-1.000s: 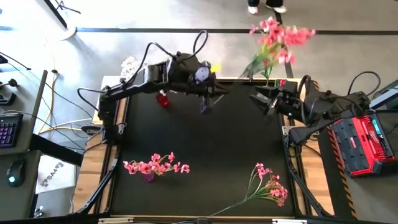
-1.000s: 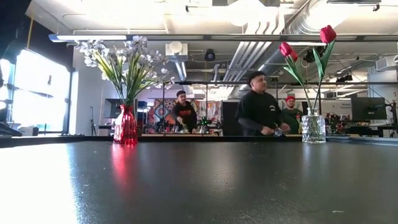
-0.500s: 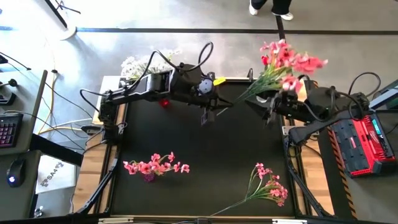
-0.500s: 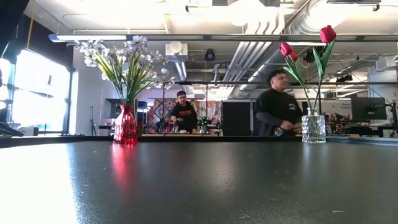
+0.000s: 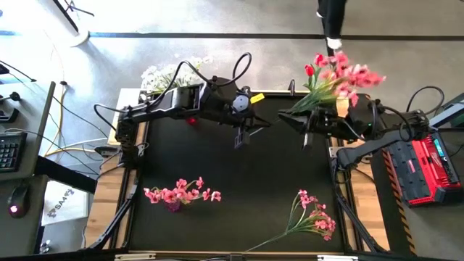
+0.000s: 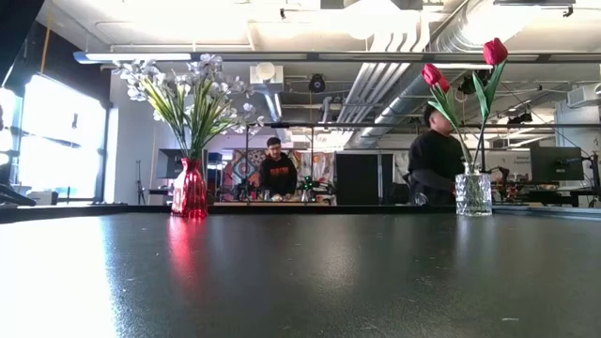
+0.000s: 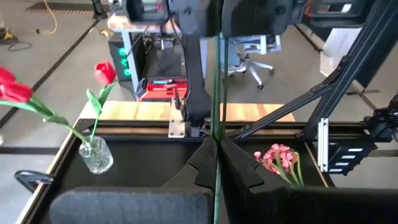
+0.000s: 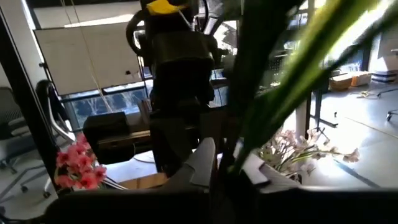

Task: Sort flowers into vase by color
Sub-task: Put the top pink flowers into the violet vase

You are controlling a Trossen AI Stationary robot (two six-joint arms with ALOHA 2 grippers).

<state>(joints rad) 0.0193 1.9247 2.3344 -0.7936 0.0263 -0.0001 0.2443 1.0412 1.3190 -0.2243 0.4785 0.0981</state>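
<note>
Pink spray [image 5: 341, 72] lowered, in right hand [image 5: 304, 125]

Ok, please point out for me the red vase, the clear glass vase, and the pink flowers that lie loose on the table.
red vase [image 6: 189, 192], low view, on its red body.
clear glass vase [image 6: 473, 194], low view, on its patterned glass wall.
loose pink flowers [image 5: 317, 215], high view, on the pink blossoms at the spray's head.

White flowers [image 6: 183, 89] in red vase [image 6: 189, 191]

Glossy red vase [image 6: 189, 191], clear cut-glass vase [image 6: 473, 194], matt black table [image 6: 300, 282].
</note>
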